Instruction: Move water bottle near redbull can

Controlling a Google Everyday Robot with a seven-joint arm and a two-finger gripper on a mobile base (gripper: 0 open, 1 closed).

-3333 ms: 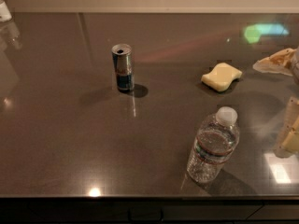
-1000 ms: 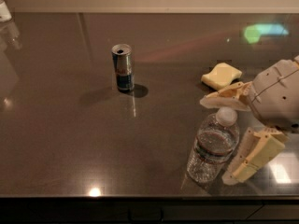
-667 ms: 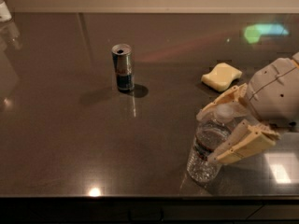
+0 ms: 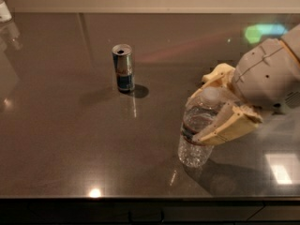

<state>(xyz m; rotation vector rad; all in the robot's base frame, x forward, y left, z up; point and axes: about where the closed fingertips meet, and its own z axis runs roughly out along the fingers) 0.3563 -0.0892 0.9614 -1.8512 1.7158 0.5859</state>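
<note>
Camera view: you have the water bottle (image 4: pixel 192 150) held just above the dark glossy table (image 4: pixel 70 139), right of centre and nearer the front edge than the back. The gripper (image 4: pixel 193 120) comes in from the right and sits around the bottle's upper half, at the level of the shoulder and the dark label band, with the pale rounded wrist housing up and to the right of it. Part of the gripper crosses in front of the bottle and part lies behind it, so the bottle is inside the gripper's span. It is clamped, not only bracketed. The bottle's base is slightly off the table. Its long axis is upright, white cap up, with at most a slight lean. The redbull can (image 4: pixel 123 68) stands upright too, pull-tab top up, to the left of the bottle and further back, well apart from it. The stretch of table between can and bottle is bare, showing only reflections, and more bare surface runs left of the can and in front of it toward the front edge. The front edge runs close below the bottle. The back edge meets a pale wall. A small white object (image 4: pixel 3 9) sits at the far left back corner, well away from both.
</note>
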